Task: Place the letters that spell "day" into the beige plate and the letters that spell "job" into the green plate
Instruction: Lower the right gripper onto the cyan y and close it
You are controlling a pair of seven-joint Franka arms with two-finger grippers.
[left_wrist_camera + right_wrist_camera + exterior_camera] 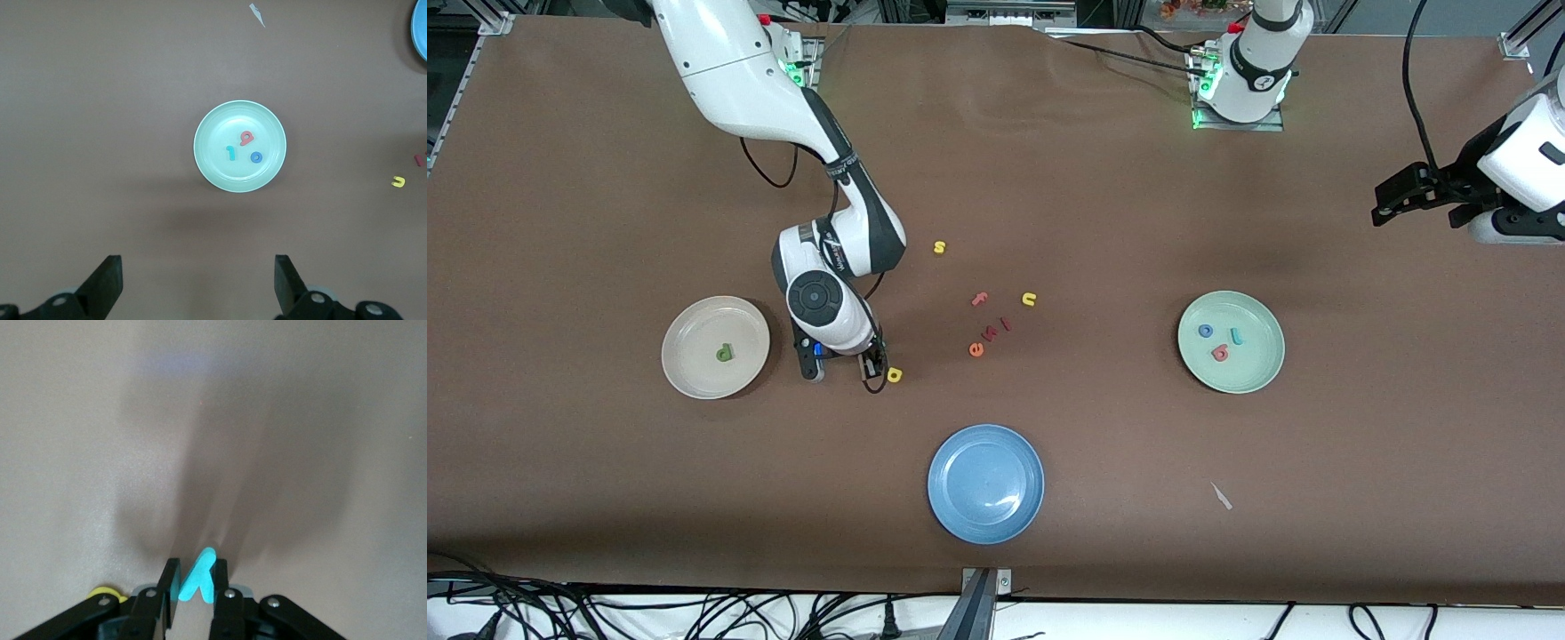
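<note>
Matt brown table covering (1103, 222); glossy smooth green plate (1254, 373).

letters I read | d (724, 353) on beige plate (694, 382) | o (1206, 331), j (1235, 335), b (1220, 354) on green plate (1258, 378) | s (939, 247), f (979, 300), u (1029, 300), e (976, 349), a (895, 374) on table (605, 178) | my arms' print: unreadable

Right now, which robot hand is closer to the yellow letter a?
Right. The right gripper, shut on the teal y, sits right beside the yellow a; the left gripper waits off at the table's end.
</note>
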